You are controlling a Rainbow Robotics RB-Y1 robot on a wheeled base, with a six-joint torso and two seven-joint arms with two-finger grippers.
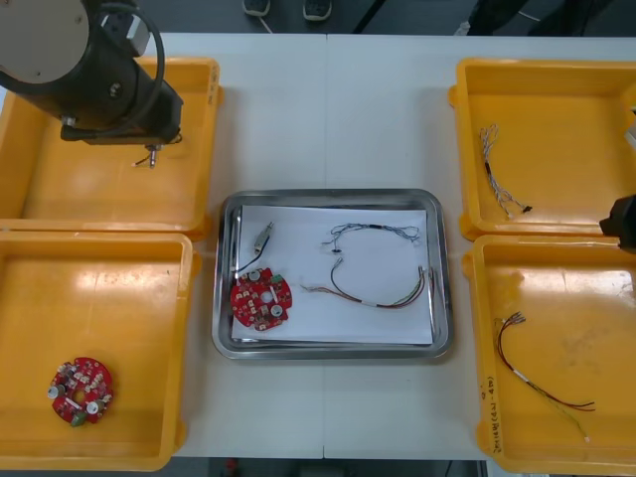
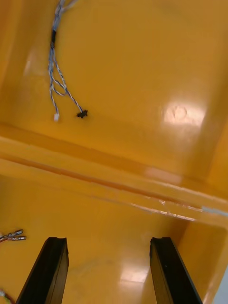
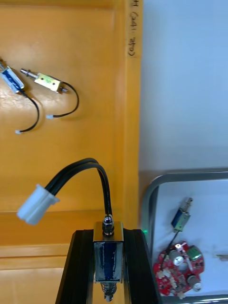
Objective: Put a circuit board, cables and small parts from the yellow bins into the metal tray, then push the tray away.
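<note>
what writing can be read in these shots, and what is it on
"G41 200", roughly, handwritten, with more cut off before it: on the rim of the far left yellow bin.
Handwritten mark on the near right yellow bin's rim: too small to read.
No other text can be seen.

I count four yellow bins [image 1: 99,189] and one metal tray [image 1: 328,196]. There are two red boards [image 1: 260,298], four cables [image 1: 370,301] and four small metal parts [image 3: 47,81]: one held in the left pincer [image 3: 108,237], two beyond its tips, one off to its side.
</note>
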